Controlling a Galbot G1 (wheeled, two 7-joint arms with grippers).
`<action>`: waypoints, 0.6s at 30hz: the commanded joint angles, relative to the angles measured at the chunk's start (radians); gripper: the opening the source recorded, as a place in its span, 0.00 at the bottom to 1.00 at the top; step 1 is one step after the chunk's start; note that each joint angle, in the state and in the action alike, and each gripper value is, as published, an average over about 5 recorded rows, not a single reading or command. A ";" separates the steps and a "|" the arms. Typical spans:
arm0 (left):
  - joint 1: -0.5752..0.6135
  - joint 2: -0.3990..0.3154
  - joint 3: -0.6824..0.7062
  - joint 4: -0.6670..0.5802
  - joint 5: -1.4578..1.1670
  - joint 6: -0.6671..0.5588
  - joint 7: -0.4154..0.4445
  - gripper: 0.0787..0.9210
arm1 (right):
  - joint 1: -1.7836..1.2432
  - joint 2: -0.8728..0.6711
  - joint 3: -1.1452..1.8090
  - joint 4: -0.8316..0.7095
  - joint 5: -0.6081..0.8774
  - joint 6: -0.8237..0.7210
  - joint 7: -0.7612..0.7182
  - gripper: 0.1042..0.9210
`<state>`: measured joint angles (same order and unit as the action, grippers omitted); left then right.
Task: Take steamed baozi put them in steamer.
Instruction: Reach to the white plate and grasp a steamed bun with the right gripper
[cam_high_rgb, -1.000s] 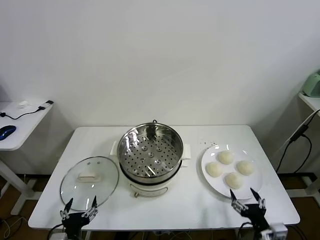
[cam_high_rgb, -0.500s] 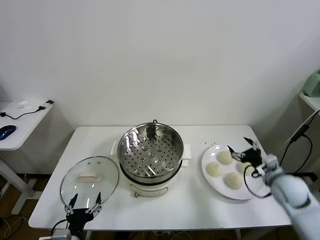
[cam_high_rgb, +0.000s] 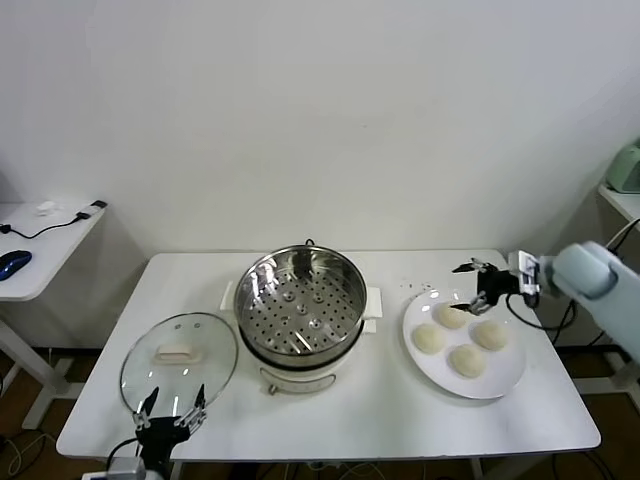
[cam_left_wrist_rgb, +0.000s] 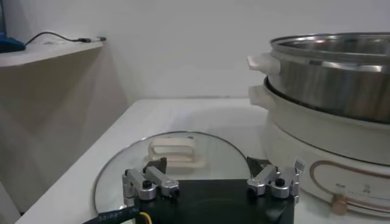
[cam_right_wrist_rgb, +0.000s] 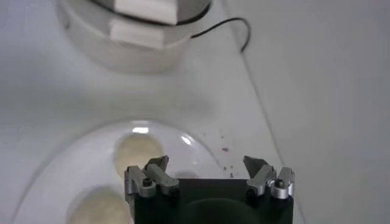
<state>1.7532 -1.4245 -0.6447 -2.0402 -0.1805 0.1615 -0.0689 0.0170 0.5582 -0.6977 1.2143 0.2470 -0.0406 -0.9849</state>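
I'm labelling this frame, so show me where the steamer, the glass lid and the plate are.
steamer (cam_high_rgb: 300, 305): head view, on its perforated tray.
glass lid (cam_high_rgb: 179, 352): head view, on its white handle.
plate (cam_high_rgb: 502, 375): head view, on the bare near-right rim.

Lid (cam_high_rgb: 179, 361) left of steamer (cam_high_rgb: 301, 315); baozi (cam_high_rgb: 450, 315) on plate (cam_high_rgb: 502, 377) right.

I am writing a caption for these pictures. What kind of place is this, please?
Probably a lab or office test room, not a home kitchen: a plain white table against a bare white wall, a side desk with a computer mouse and cable, and only a steamer and a plate of baozi.
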 joint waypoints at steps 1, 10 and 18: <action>-0.003 0.000 0.000 0.005 0.001 -0.003 0.001 0.88 | 0.640 0.168 -0.803 -0.238 0.049 0.028 -0.249 0.88; 0.002 0.002 -0.003 0.005 0.002 -0.002 0.002 0.88 | 0.446 0.333 -0.757 -0.317 0.059 -0.096 -0.150 0.88; 0.014 0.002 -0.007 0.008 0.006 -0.005 0.001 0.88 | 0.328 0.371 -0.641 -0.435 0.011 -0.099 -0.132 0.88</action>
<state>1.7634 -1.4231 -0.6508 -2.0358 -0.1766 0.1584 -0.0672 0.3556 0.8394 -1.2775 0.9086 0.2714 -0.1093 -1.1033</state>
